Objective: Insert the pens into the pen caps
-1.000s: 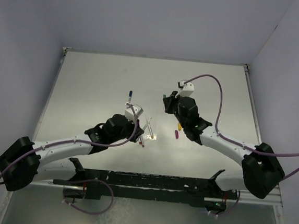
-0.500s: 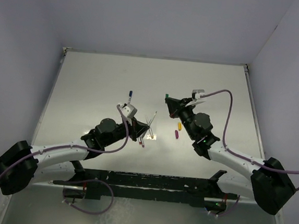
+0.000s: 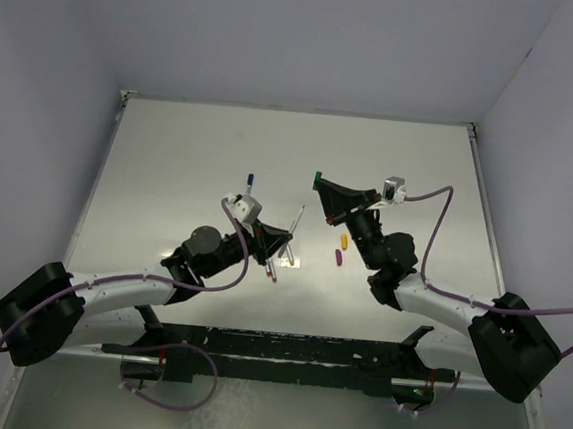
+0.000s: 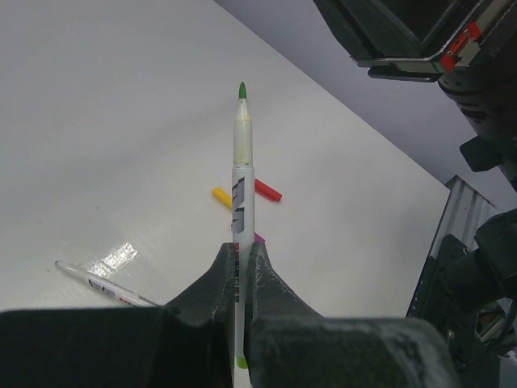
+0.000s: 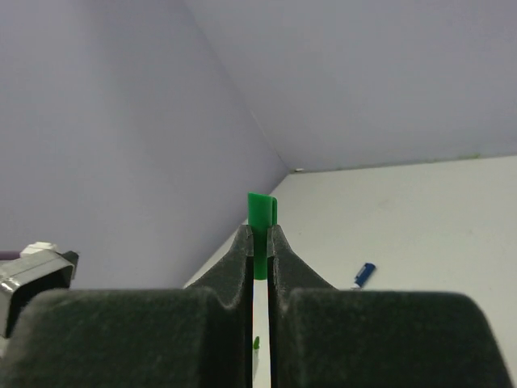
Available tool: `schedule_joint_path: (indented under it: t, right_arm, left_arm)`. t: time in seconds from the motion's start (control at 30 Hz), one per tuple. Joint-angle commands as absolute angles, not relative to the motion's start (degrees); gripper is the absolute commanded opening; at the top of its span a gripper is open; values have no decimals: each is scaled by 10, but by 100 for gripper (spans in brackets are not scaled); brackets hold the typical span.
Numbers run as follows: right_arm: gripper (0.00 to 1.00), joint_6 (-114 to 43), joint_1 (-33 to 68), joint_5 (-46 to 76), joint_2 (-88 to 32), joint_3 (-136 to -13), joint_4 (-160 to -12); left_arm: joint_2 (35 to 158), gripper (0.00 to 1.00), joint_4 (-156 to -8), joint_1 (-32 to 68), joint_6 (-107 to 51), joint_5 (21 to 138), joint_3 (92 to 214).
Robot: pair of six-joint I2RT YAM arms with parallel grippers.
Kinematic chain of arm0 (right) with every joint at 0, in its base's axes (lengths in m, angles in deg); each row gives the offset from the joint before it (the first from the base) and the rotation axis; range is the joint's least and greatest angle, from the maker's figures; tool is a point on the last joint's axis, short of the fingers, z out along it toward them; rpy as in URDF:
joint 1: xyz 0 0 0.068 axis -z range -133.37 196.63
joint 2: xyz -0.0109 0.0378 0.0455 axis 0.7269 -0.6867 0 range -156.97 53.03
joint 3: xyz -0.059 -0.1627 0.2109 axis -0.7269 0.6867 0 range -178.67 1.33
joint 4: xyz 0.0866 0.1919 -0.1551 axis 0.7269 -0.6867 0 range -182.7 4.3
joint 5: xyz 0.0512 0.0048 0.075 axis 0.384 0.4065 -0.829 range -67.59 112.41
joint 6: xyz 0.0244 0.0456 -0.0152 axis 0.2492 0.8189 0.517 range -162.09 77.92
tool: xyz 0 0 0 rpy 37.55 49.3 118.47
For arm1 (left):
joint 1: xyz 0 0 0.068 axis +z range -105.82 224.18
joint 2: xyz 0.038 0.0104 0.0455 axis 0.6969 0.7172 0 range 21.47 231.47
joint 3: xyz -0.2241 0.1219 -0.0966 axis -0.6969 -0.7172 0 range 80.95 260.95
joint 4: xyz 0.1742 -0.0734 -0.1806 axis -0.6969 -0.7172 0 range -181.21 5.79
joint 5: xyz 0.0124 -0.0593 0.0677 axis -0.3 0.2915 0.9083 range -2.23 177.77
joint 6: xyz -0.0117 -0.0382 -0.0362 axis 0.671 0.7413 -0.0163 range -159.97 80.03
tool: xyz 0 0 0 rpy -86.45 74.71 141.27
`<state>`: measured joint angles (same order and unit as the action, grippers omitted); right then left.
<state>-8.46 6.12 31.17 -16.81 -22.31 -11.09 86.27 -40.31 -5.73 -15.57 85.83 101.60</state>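
Left claw (image 4: 240, 252) clamped the green-tipped pen (image 4: 241, 174) tip outward, right claw (image 5: 258, 236) clamped the green cap (image 5: 260, 212), apparently for mating.

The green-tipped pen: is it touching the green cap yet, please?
Apart. The top external view shows table between the green-tipped pen and the green cap.

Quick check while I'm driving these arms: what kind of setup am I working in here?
Likely a lab robot test cell: a plain white table boxed in by blank lavender walls, with the left arm and right arm bolted to a black rail at its near edge.
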Motion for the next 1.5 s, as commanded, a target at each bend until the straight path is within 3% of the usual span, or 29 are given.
schedule_joint_path:
  t: [0.0, 1.47]
  right_arm:
    - [0, -66, 59, 281, -168, -225, -23]
    - [0, -46, 59, 210, -213, -215, 19]
  left_arm:
    - [856, 0, -350, -57, -158, 865, 1029]
    - [840, 0, -318, -57, -161, 874, 1038]
